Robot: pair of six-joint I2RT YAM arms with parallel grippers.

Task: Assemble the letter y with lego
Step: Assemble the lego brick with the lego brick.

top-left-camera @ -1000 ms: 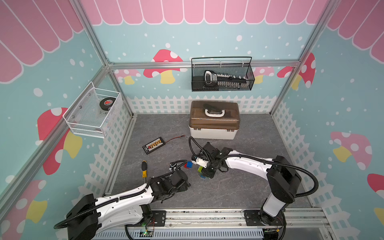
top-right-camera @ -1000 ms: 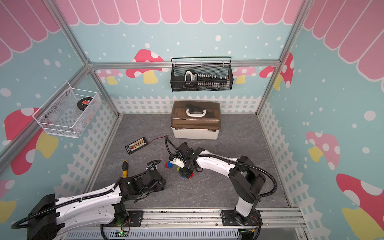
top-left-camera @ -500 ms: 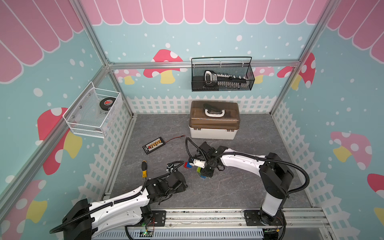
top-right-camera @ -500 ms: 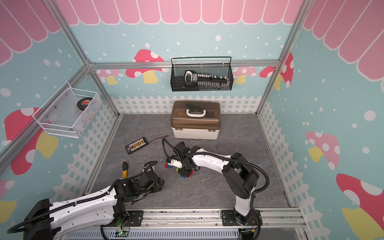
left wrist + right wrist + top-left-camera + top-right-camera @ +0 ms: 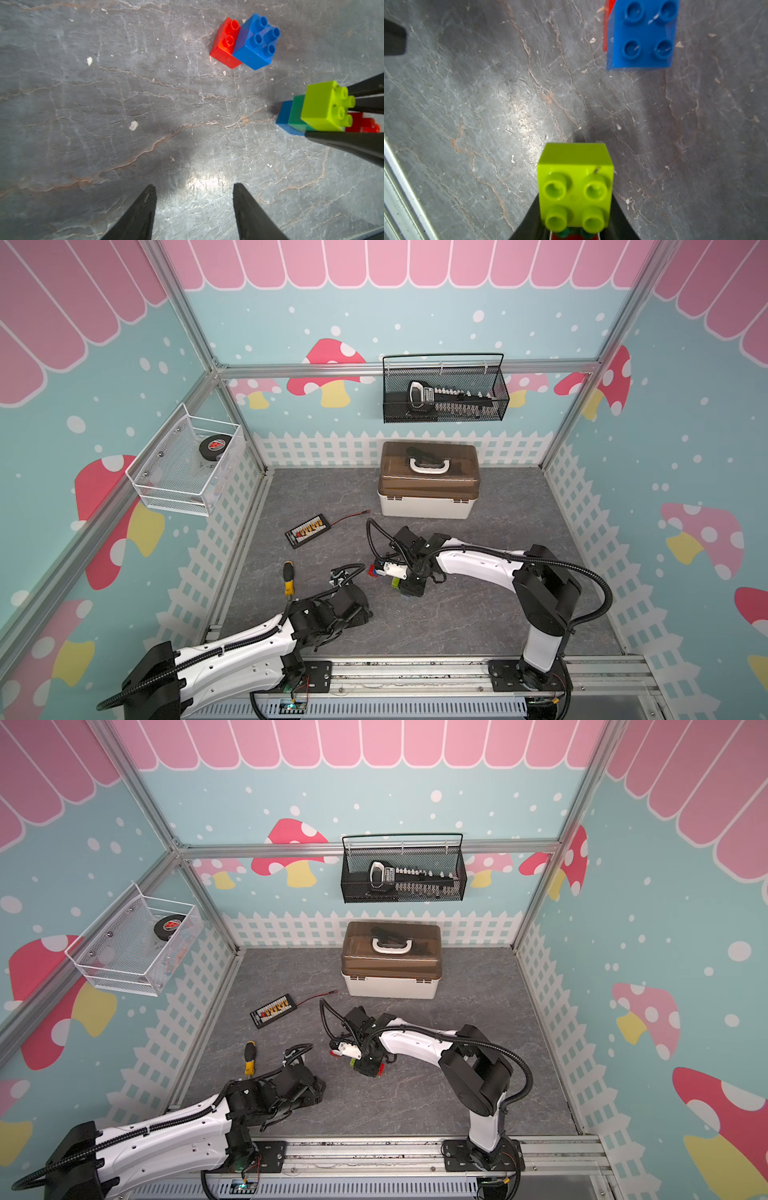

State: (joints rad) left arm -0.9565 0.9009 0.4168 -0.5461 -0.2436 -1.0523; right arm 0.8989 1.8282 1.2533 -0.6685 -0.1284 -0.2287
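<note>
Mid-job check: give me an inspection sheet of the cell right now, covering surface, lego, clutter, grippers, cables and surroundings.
Surface: grey mat, pale crumbs scattered on it.
Job's things: partial y: lime brick and red brick on dark green bar, over blue brick. Apart from it, loose blue brick sits half over loose red brick.
Clutter: screwdriver, connector board, lidded box.
Grippers: left gripper open, empty; right gripper shut on partial y at the lime brick.
Cables: black conduit loops on both arms; red lead lies on the mat.
Surroundings: black mesh basket holding a tool, back wall; white wire basket with tape roll, side wall.
</note>
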